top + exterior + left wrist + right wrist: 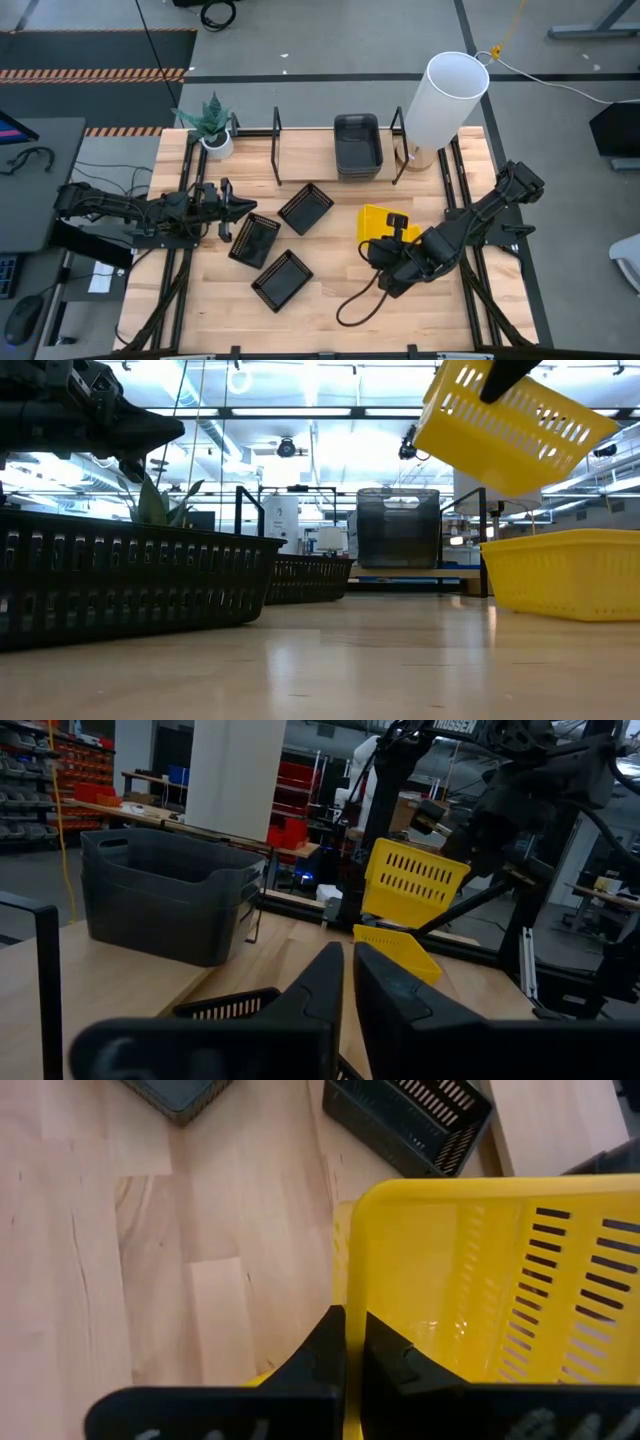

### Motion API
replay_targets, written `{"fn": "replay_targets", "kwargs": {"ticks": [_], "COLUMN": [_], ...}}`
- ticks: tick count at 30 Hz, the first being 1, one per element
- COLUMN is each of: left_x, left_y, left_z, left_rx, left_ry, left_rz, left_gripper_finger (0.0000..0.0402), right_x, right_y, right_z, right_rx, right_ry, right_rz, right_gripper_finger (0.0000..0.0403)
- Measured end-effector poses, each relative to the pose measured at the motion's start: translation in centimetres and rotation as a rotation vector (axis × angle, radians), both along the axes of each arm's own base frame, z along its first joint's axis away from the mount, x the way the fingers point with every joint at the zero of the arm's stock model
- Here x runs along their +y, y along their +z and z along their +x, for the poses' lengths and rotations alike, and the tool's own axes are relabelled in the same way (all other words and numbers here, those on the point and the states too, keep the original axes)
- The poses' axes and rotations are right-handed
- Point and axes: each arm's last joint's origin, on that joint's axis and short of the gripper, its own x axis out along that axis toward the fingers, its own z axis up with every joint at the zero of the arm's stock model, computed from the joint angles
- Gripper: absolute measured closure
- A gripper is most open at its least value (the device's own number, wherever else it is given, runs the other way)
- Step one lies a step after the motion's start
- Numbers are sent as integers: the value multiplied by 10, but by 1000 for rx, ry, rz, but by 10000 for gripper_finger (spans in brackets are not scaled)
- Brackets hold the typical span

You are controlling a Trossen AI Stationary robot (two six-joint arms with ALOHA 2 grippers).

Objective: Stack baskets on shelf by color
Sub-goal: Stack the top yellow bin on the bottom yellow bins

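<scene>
My right gripper [350, 1335] is shut on a yellow basket [515, 425] that hangs tilted in the air right of centre. Under it, another yellow basket [565, 572] rests flat on the table. Three black slatted baskets [306, 208] [254, 240] [283, 279] lie scattered left of centre. The dark grey baskets [357, 145] stand nested on the shelf [305, 150] at the far edge. My left gripper [238, 205] is shut and hovers above the black baskets, touching nothing. My right gripper pinches the yellow basket by the top edge of one side wall [345, 1285], one finger inside the basket and one outside. The basket is lifted clear of the table and tilted, its slatted wall [520, 405] slanting down toward the table's right.
A tall white cylinder [445, 98] stands at the shelf's right end and a small potted plant [213, 128] at its left end. Black bracket uprights [277, 132] rise from the shelf. A dark cable [355, 300] loops on the table near the right arm.
</scene>
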Motion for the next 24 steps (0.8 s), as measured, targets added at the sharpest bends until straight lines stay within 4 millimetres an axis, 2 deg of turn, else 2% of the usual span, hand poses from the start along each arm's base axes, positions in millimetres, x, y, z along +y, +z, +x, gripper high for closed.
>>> {"fn": "replay_targets", "kwargs": {"ticks": [13,24], "left_x": [0,0], "left_y": [0,0], "left_z": [0,0], "left_rx": [0,0], "left_ry": [0,0], "left_rz": [0,0], "left_gripper_finger": [362,373], "right_x": [1,2], "right_y": [-1,0], "right_z": [-1,0], "right_rx": [20,16], "right_ry": [12,33], "right_rz": [29,11], "right_gripper_finger": [392,392]}}
